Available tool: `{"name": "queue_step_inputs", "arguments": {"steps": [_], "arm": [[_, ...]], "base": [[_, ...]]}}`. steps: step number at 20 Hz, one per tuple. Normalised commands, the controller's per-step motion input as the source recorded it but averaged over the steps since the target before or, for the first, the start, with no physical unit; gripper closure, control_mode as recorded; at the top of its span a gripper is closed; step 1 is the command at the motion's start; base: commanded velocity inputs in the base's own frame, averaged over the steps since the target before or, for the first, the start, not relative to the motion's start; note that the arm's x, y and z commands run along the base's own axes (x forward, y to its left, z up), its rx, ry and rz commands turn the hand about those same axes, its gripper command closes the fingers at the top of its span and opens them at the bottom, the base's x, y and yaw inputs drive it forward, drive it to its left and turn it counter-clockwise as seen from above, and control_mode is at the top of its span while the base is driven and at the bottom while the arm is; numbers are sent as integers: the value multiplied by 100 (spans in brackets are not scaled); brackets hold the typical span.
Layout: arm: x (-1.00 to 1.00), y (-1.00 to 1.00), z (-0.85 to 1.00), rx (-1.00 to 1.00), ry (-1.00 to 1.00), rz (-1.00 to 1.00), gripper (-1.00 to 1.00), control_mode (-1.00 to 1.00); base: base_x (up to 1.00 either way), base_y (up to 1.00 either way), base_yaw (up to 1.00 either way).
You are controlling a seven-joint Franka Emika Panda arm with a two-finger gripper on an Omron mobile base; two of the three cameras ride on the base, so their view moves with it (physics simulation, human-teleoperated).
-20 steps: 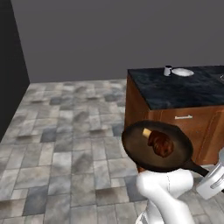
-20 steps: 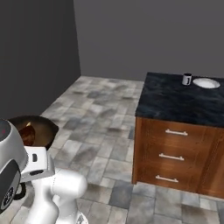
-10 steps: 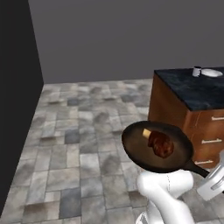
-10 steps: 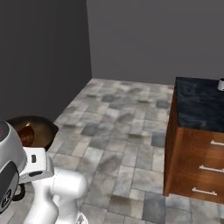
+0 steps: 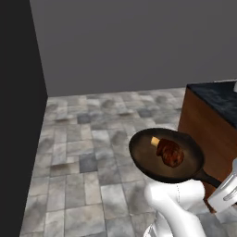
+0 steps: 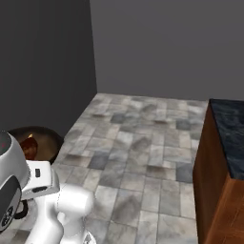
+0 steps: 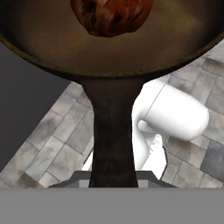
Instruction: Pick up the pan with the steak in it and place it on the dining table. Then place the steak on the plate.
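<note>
Frying pan (image 5: 165, 156) — carried aloft over the tiled floor (image 5: 88, 139), jaws clenched on its handle (image 7: 113, 131); steak (image 5: 170, 152) inside. Step: transport. Next: reach the stone-topped bench (image 6: 228, 131) and set the pan down level.

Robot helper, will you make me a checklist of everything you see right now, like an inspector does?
Surface: dining table, dark marbled top on a brown wooden base, at the right edge; only its near corner shows.
Job's things: pan held up over the floor; steak lies inside it.
Clutter: none in the pan; the small yellowish bit is the steak's bone end.
Claw: shut on the pan's handle.
Cables: nothing seen.
Surroundings: grey stone-tiled floor, grey wall.
</note>
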Motion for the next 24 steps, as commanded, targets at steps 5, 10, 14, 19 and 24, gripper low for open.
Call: {"name": "queue_step_inputs", "arguments": {"steps": [5,10,14,19,24], "arm": [[0,0,0,0,0,0,100,100],[0,0,0,0,0,0,100,100],[0,0,0,0,0,0,100,100],[0,0,0,0,0,0,100,100],[0,0,0,0,0,0,100,100]], "base": [[100,41,-11],[100,36,-9],[100,36,-9],[100,36,-9],[100,36,-9]]}}
